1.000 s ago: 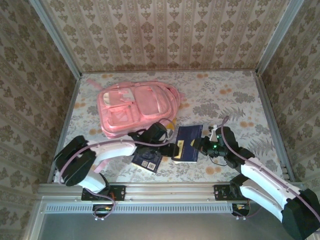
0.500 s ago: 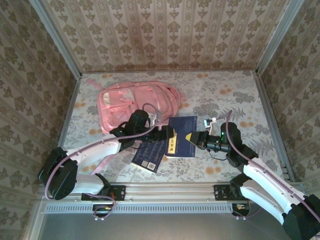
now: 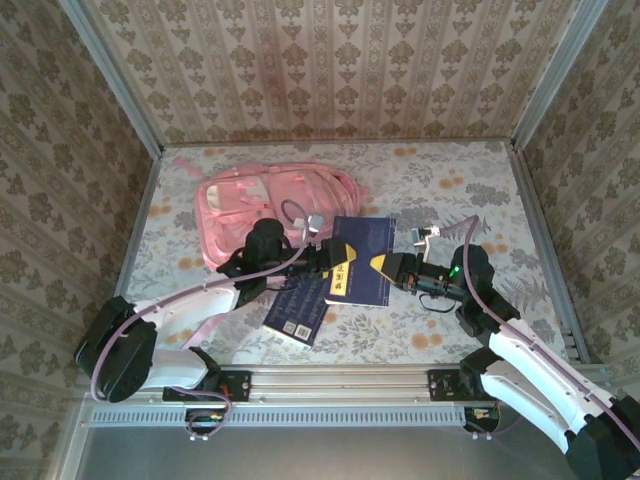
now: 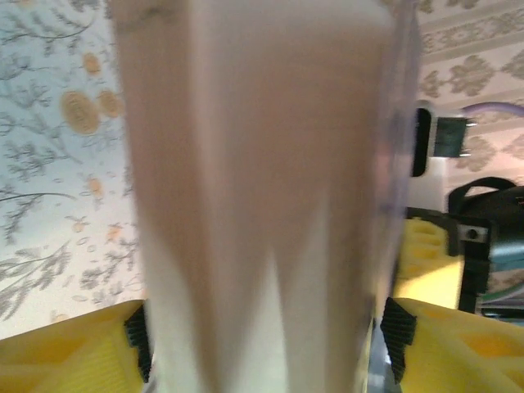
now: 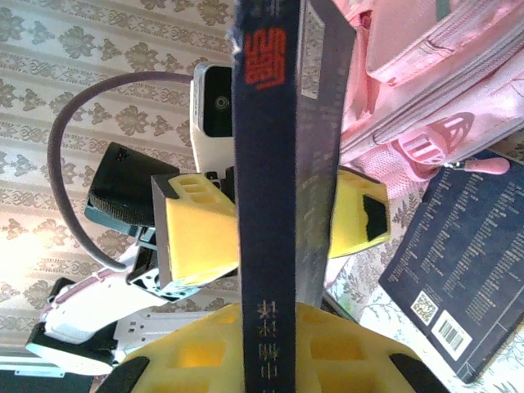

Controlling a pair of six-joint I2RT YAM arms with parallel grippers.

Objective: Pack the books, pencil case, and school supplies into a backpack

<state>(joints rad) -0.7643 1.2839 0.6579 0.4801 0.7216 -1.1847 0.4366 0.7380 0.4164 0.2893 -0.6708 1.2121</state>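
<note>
A large light pink fabric backpack [image 3: 240, 215] is seen lying at the back left of the table [image 3: 450, 190]. Just in front of it, a thin dark navy book with a yellow label [image 3: 368, 250] is held clear of the tabletop, pinched at one edge by the right gripper [image 5: 262, 348], which is clenched on it. The left gripper [image 4: 262, 340] is set astride the same book with jaws wide; whether its pads press cannot be told. A second navy book [image 3: 295, 318] lies flat beneath. The hand-over is judged best done with one grip kept firm until the other is sure. The table is surfaced in a floral print — flat, possibly slick — and enclosed by damask-papered walls [image 3: 340, 70].
</note>
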